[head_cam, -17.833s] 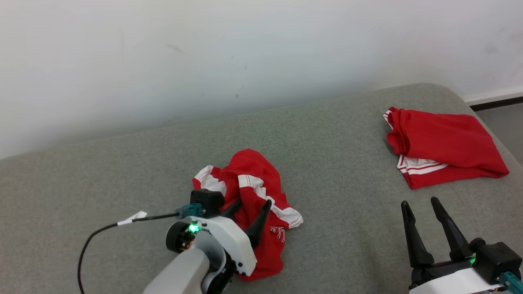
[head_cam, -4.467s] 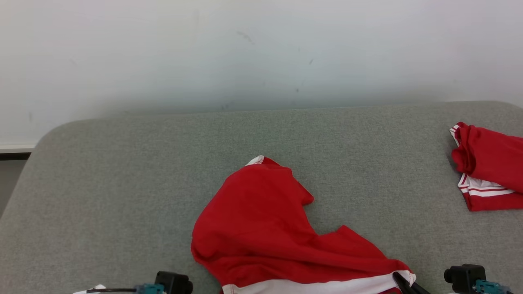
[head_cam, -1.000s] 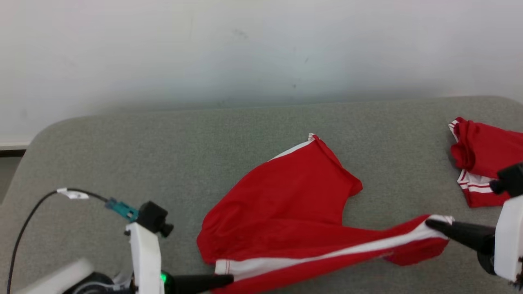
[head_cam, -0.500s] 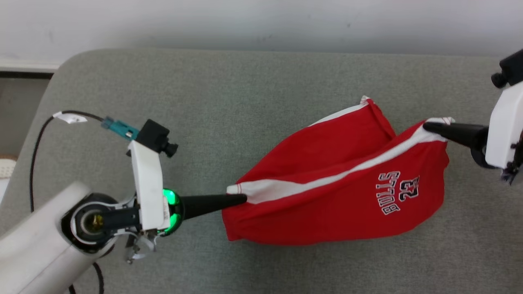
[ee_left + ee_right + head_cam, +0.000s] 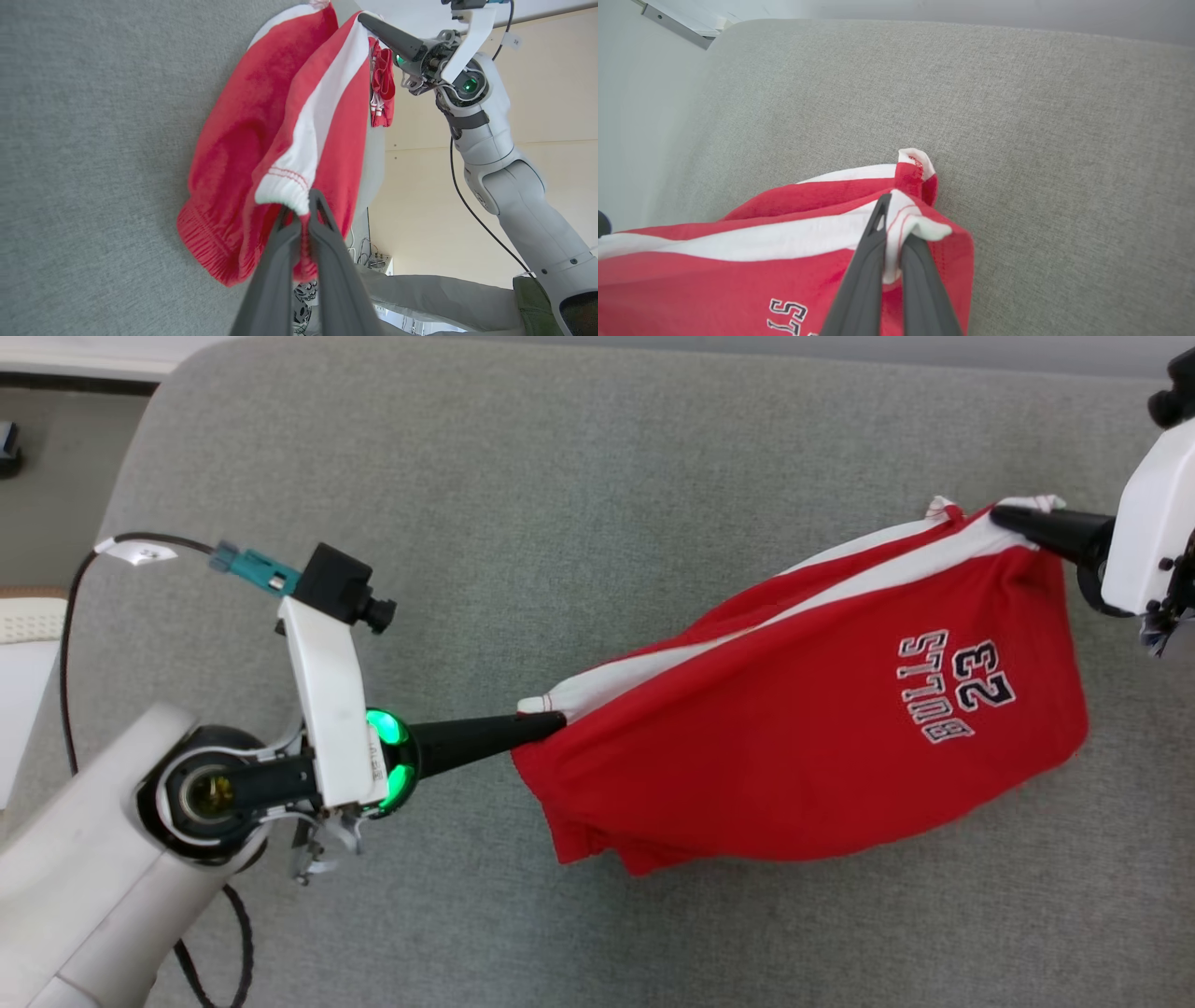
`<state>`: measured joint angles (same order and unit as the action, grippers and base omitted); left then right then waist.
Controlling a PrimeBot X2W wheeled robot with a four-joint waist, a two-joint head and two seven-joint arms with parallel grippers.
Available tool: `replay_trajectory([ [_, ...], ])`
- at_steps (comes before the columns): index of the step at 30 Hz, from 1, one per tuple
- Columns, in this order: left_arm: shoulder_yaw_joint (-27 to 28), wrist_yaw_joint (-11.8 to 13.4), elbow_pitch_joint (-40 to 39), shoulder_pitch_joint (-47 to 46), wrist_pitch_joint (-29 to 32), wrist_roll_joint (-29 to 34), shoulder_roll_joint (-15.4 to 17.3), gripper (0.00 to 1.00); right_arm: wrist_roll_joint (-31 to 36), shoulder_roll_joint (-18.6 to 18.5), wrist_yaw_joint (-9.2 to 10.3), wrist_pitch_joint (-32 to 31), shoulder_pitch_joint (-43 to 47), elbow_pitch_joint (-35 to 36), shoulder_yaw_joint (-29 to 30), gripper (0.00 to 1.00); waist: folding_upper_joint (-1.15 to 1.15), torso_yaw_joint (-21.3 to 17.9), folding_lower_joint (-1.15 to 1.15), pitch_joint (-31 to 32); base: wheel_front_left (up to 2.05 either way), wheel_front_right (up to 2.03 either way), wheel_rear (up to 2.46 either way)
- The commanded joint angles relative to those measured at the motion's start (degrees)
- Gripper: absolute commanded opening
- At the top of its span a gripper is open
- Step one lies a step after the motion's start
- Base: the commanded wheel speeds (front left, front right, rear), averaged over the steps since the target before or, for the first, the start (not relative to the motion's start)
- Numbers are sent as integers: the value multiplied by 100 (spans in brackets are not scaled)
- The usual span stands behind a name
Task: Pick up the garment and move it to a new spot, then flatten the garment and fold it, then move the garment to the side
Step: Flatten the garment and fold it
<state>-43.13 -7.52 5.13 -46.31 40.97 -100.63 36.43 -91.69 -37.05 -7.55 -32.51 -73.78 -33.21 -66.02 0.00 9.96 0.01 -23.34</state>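
Note:
The garment [image 5: 803, 737] is a pair of red shorts with a white side stripe and a "BULLS 23" print, hanging stretched above the grey sofa seat. My left gripper [image 5: 551, 723] is shut on its white-striped corner at the left end. At the upper right, my right gripper [image 5: 1004, 515] is shut on the other striped corner. The left wrist view has the pinched white hem [image 5: 287, 189] above its own closed fingers [image 5: 299, 214], with the right arm's gripper [image 5: 366, 19] far off. In the right wrist view the fingers [image 5: 892, 219] clamp the garment's folded corner [image 5: 920, 228].
The grey sofa seat [image 5: 579, 495] spreads under the garment, its rounded left corner at the upper left. Another red garment [image 5: 383, 88] lies beyond the right gripper in the left wrist view. A black cable [image 5: 70, 616] loops off my left wrist. Floor lies past the left edge.
Both grippers have pulled the garment to the right, stretching it between them; the printed side now hangs open. The head camera has tilted further down.

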Motion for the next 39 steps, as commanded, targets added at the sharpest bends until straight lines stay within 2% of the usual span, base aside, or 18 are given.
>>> replay_trajectory([
  [1, 61, 7, 32, 76, 33, 83, -27, 0, 98, 7, 14, 107, -104, -95, 11, 0, 0, 46, -1, -58, 0, 0, 0],
  [12, 373, 7, 218, 164, 178, 487, -228, 0, 475, 297, 14, 501, -245, -519, -66, 0, 0, 110, -1, -246, 0, 0, 0],
  [13, 393, 7, 236, 166, 188, 516, -246, 0, 482, 330, 14, 521, -243, -544, -73, 4, 0, 111, -1, -256, 0, 0, 0],
  [14, 410, 8, 257, 166, 188, 551, -268, 0, 473, 369, 14, 534, -228, -560, -77, 14, 0, 111, -1, -262, 0, 0, 0],
  [15, 429, 7, 281, 165, 193, 567, -291, 8, 446, 396, 14, 502, -201, -580, -86, 20, 0, 111, -1, -265, 0, 0, 0],
  [16, 438, 7, 303, 166, 197, 576, -309, 22, 437, 414, 14, 487, -186, -594, -96, 29, 0, 110, -1, -268, 0, 0, 0],
  [17, 441, 7, 329, 161, 208, 610, -328, 34, 439, 432, 14, 475, -184, -612, -102, 41, 0, 108, -1, -271, 0, 0, 0],
  [18, 446, 7, 362, 146, 187, 671, -352, 91, 444, 451, 14, 477, -184, -629, -108, 59, 0, 107, -1, -274, 0, 0, 0],
  [19, 446, 7, 408, 133, 161, 723, -377, 100, 441, 471, 14, 474, -177, -636, -112, 89, 0, 104, -1, -273, 0, 0, 0],
  [20, 437, 7, 450, 122, 167, 763, -399, 100, 441, 494, 14, 478, -165, -635, -119, 100, 0, 98, -1, -268, 0, 0, 0],
  [26, 384, 7, 660, 114, 215, 938, -448, 100, 411, 582, 14, 450, -13, -570, -183, 100, 0, 39, -1, -154, 0, 0, 0],
  [31, 371, 7, 709, 189, 67, 1184, -331, 100, 387, 592, 14, 707, 188, -410, -160, 100, 0, -22, -1, 154, 0, 0, 0],
  [35, 441, 7, 616, 264, -313, 1444, -151, 100, 406, 470, 14, 1034, 430, -229, -120, 100, 0, -74, -1, 543, 0, 0, 0],
  [39, 394, 8, 452, 381, -1030, 2064, 64, 100, 612, 334, 14, 1787, 715, -179, -62, 100, 0, -84, -1, 853, 0, 0, 0],
])
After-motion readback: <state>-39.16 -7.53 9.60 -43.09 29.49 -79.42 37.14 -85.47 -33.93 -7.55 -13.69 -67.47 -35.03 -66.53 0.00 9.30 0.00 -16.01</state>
